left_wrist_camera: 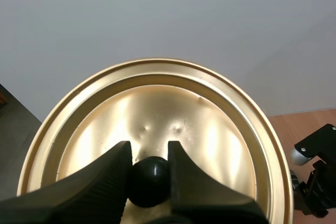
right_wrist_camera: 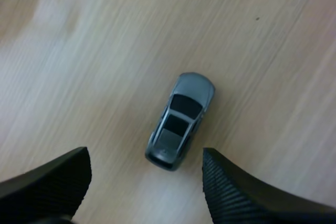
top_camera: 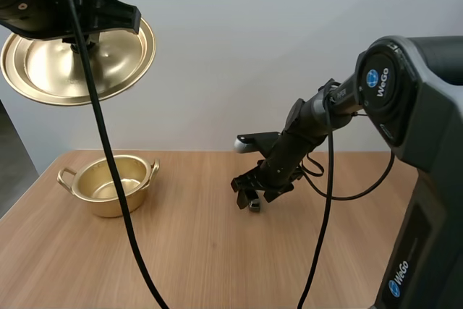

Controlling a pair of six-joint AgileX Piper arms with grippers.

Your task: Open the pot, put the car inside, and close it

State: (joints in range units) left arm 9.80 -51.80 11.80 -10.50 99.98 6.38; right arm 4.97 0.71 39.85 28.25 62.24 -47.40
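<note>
The table carries the open pot, which stands below the raised left gripper and well apart from the right gripper. The pot's mouth is bare, so the way in looks clear for the car.

The lid hangs high above the pot, tilted so its hollow underside faces outward. The left gripper pinches the lid's black knob between its fingers. I judge it is held up there to keep out of the way until closing time.

The right gripper hovers low over the table with its fingers spread wide and nothing between them. The car sits on its wheels on the table just under that gap, untouched.

The car's long axis runs roughly along the fingers, leaning a little toward one of them. Its rounded, lighter end points away from the gripper; the other end lies between the tips. Closing would squeeze it across its narrow sides, which seems the reason for this approach.
</note>
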